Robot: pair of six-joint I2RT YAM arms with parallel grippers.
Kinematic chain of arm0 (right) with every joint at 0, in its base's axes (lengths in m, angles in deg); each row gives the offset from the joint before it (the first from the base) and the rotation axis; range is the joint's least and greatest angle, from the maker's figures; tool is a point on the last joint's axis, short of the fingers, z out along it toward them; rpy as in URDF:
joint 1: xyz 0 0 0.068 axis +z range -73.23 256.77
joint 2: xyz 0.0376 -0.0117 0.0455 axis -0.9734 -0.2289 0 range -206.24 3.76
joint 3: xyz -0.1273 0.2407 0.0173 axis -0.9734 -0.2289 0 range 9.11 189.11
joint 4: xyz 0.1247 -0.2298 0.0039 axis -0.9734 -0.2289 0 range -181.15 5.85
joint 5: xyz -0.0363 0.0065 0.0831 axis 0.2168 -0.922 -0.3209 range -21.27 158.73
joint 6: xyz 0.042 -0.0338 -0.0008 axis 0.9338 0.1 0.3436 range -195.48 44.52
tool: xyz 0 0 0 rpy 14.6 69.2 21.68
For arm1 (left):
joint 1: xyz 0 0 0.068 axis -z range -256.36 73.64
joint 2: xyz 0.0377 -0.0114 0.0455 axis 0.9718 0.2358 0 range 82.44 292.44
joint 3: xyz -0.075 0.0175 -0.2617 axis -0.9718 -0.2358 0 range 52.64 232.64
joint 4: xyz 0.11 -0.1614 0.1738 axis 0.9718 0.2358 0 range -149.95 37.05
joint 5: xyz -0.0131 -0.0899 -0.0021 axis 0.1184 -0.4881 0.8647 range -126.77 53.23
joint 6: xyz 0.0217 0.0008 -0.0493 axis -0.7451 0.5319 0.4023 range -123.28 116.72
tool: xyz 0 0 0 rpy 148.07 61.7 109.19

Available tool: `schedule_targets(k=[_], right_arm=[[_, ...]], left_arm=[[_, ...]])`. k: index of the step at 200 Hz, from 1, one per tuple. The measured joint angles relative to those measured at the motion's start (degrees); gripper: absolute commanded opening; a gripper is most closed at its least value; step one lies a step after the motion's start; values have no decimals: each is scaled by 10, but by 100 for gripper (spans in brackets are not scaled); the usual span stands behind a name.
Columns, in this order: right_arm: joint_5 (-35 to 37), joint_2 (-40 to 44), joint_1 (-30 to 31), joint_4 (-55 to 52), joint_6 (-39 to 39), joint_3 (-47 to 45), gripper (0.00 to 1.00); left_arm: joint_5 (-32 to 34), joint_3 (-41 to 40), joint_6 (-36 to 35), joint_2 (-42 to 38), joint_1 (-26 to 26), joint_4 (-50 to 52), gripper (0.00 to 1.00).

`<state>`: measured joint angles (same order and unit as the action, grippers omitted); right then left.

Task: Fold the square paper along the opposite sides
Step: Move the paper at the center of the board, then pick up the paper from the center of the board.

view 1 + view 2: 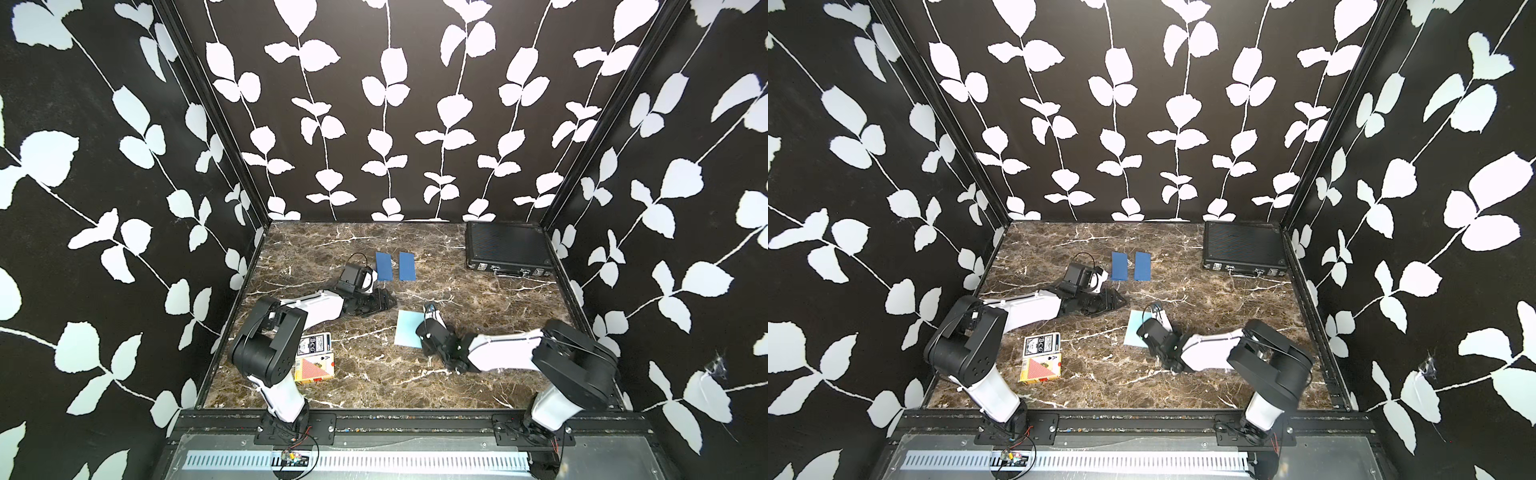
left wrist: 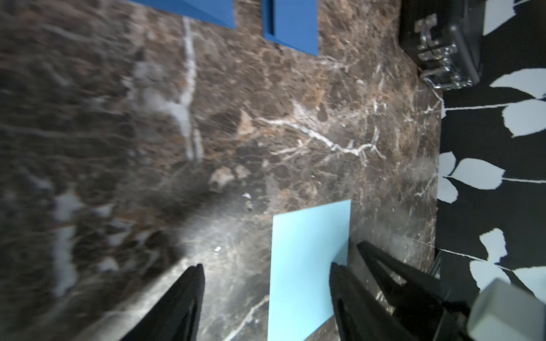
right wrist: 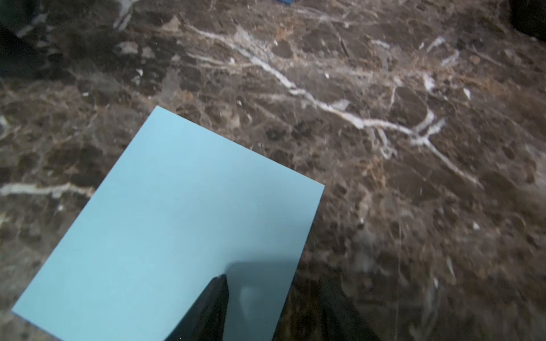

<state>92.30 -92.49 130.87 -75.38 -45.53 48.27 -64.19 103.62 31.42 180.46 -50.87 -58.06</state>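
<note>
Probably a lab test booth: leaf-papered walls (image 1: 374, 104), marble tabletop (image 1: 468, 385).

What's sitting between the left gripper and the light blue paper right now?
Nothing: only bare marble tabletop separates the left gripper from the light blue paper, visible in both top views.

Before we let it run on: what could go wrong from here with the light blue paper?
1. One finger of the right gripper sits over the light blue paper near its edge. Pulling away could drag the sheet across the marble table.
2. The open left gripper hangs close beside the same sheet, so the arms could clash if both move in.
</note>
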Motion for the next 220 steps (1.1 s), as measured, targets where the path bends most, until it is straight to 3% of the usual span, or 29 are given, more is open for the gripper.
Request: schedule_targets(k=[59, 101, 151, 190, 220], right_arm=[[-73, -50, -62, 21, -98, 65, 52], [-126, -22, -80, -55, -123, 84, 55], [-282, 76, -157, -104, -2, 85, 57], [-423, 42, -229, -83, 78, 80, 57], [-488, -15, -238, -44, 101, 70, 56]], left_arm=[[-6, 28, -21, 30, -5, 37, 68], [1, 70, -42, 32, -6, 110, 69], [10, 111, -68, 32, -4, 210, 77], [-8, 113, -68, 43, 10, 244, 79], [-31, 128, -64, 68, 16, 246, 79]])
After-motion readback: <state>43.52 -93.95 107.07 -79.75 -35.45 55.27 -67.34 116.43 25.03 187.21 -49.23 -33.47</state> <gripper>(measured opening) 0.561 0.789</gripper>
